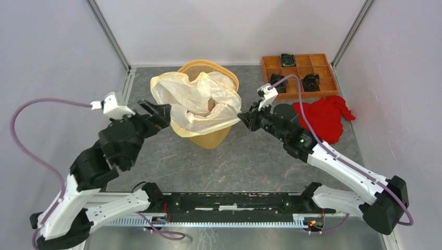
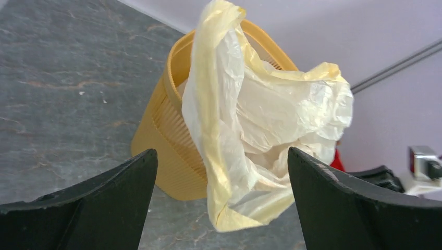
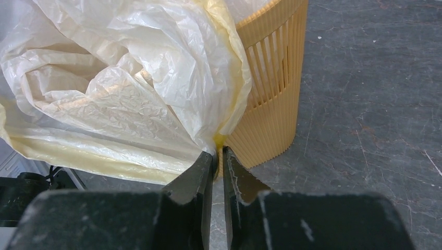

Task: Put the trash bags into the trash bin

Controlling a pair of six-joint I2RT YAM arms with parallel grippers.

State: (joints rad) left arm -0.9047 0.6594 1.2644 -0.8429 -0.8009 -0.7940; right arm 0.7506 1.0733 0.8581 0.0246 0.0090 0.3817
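Cream-white crinkly plastic: one bag (image 1: 195, 101) lies draped over the rim of one orange-yellow bin (image 1: 212, 138). Part of it sags into the opening and part hangs down the outer wall on the side facing the arms. The bin stands upright on the grey tabletop (image 1: 234, 166).

The right pincer (image 3: 218, 151) is clamped on a yellowish fold at the bag's edge, its two fingers nearly together with the film pinched between them. The bin's slatted wall stands just beyond and to the right of its tips.

The left pincer (image 1: 166, 115) is spread wide and holds nothing. The bag hangs straight ahead of its gap, with the bin behind the bag. Whether its tips touch the film I cannot tell.

Bag and bin sit between the two pincers.

Beyond the right pincer lies one orange tray (image 1: 266, 65) holding three dark parts. One red cloth (image 1: 323, 117) lies just to that pincer's right.
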